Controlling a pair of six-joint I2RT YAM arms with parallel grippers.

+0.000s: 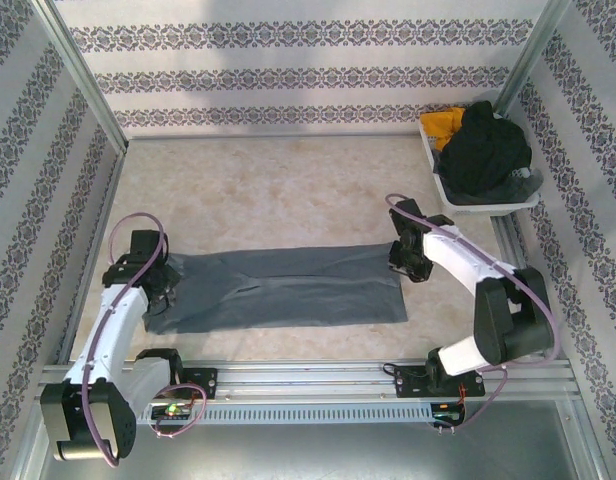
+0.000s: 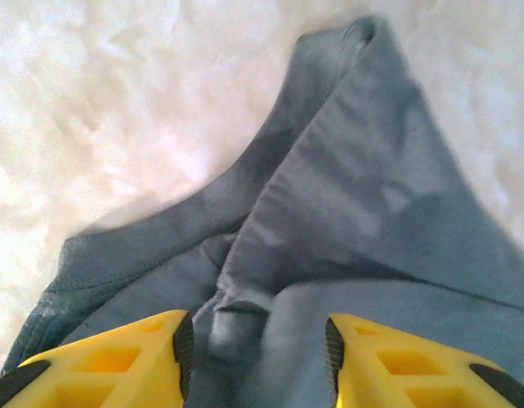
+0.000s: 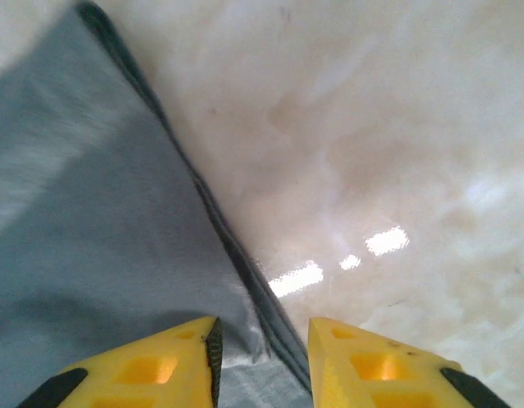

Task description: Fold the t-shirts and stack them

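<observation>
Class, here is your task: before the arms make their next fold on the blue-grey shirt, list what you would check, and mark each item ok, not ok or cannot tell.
1. Blue-grey shirt lies as a long strip on the table: ok.
2. Left gripper at the collar end, jaws apart over the cloth: ok.
3. Right gripper at the opposite end, jaws apart across the shirt's edge: ok.
4. Cloth smooth at the collar end: not ok, it is bunched.
5. Lower layers lined up: cannot tell.
6. Black shirt and yellow shirt waiting in the tray: ok.
</observation>
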